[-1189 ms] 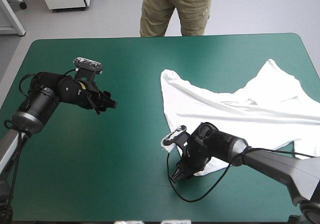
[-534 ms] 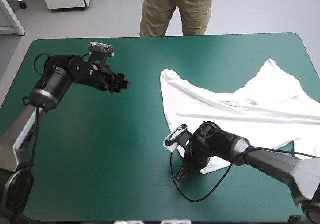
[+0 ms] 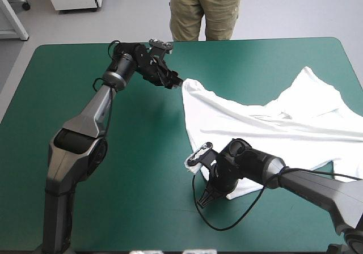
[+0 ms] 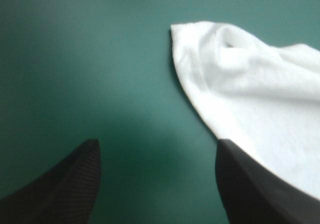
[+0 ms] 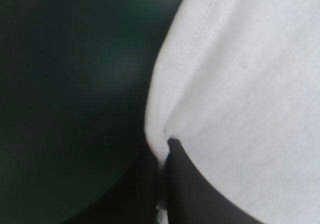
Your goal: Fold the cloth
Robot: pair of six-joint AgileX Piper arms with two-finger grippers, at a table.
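The white T-shirt point(image 3: 272, 123) lies spread and wrinkled on the right half of the table. My left gripper point(image 3: 174, 83) hovers at its far left corner, fingers open. In the left wrist view that corner point(image 4: 250, 94) lies just ahead of the left gripper point(image 4: 157, 144), partly over one finger, with nothing between the fingers. My right gripper point(image 3: 204, 197) is low at the shirt's near left corner. In the right wrist view the right gripper point(image 5: 167, 143) is shut on the T-shirt point(image 5: 240, 84), its fingers meeting on the hem.
The teal-green cover point(image 3: 113, 169) shows bare to the left of the T-shirt. The shirt's right side runs out to the table's right edge point(image 3: 358, 95). The table's far edge point(image 3: 255, 38) lies a short way beyond my left gripper.
My left arm has swung from the table's left side, forward and right, to the shirt's far left corner. My right gripper has shut on the near left hem.
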